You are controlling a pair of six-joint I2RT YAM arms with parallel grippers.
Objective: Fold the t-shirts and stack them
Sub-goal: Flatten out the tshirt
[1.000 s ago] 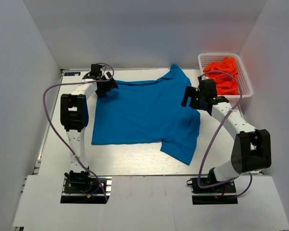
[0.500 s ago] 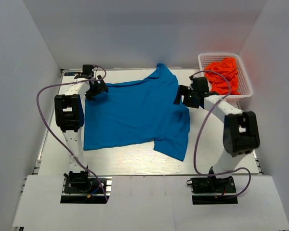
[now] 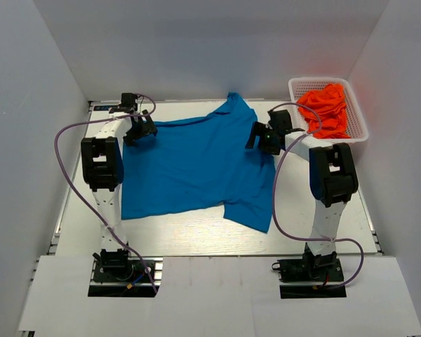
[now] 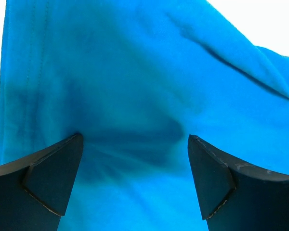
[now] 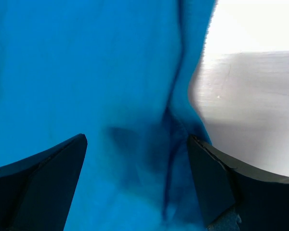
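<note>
White mesh basket point(image 3: 320, 80) on table point(image 3: 196, 235)

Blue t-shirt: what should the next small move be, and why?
Probably lower and close both tools on the fabric. The left tool and right tool stand open over the blue t-shirt, at its far-left and far-right parts, holding nothing; the shirt lies spread but unfolded.

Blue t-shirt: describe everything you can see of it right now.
The blue t-shirt is bright, plain, soft-looking fabric, lying spread open and mostly flat on the white table, with light wrinkles. One corner peaks toward the far edge; another flap reaches toward the near right. The left gripper stands open over its far-left corner, the right gripper open over its right edge. Whether they touch the cloth cannot be told.
</note>
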